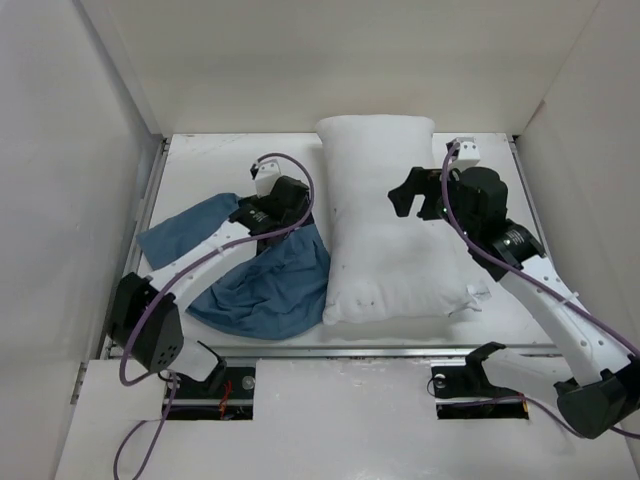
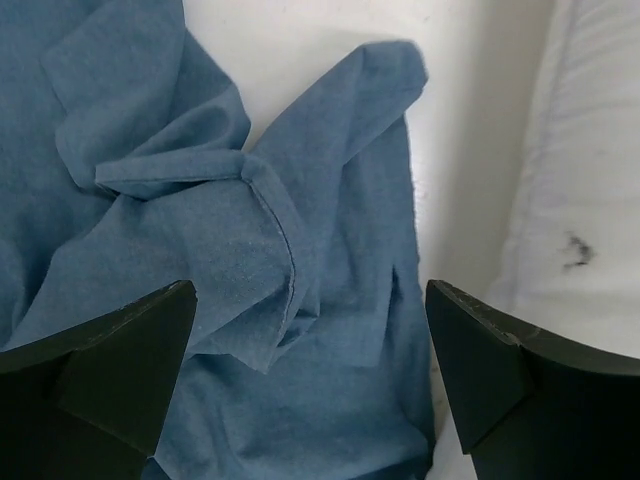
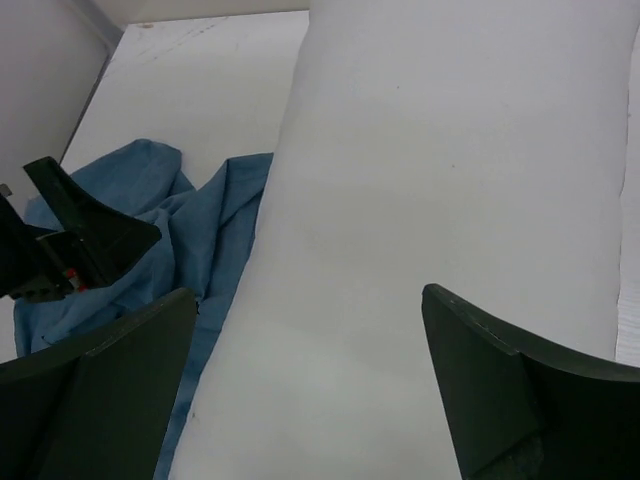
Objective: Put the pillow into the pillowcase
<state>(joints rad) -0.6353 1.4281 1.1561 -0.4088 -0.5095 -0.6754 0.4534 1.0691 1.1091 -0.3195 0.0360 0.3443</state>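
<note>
Top external view, one moment, contents as recorded.

Item 1: the pillow (image 1: pixel 385 220). White and plump, it lay lengthwise at the centre of the frame, running from the upper centre down to the lower centre of the white table (image 1: pixel 215 160). A small white tag (image 1: pixel 476 297) stuck out at its lower right corner. In the left wrist view a small dark mark (image 2: pixel 575 251) showed on its side, at the right edge of the frame.

Item 2: the pillowcase (image 1: pixel 270 285). Slate-blue and crumpled, it lay flat on the table at the left centre of the frame. One strip reached toward the left edge, and the bunched mass sat at the lower centre, its right border just beside the pillow's left side. The left wrist view showed it creased, with a hemmed fold turned over at the centre of the frame.

Item 3: the left gripper (image 2: pixel 310 295). Its fingers stood wide apart and held nothing, with the pillowcase folds showing between them. They did not touch the cloth.

Item 4: the right gripper (image 3: pixel 308 295). Its fingers were spread wide and held nothing. It was over the pillow's upper half, toward the right side of the top external frame. It was not in contact with the fabric.

Item 5: a purple cable (image 1: pixel 128 345). It looped along the left arm at the lower left of the frame.
</note>
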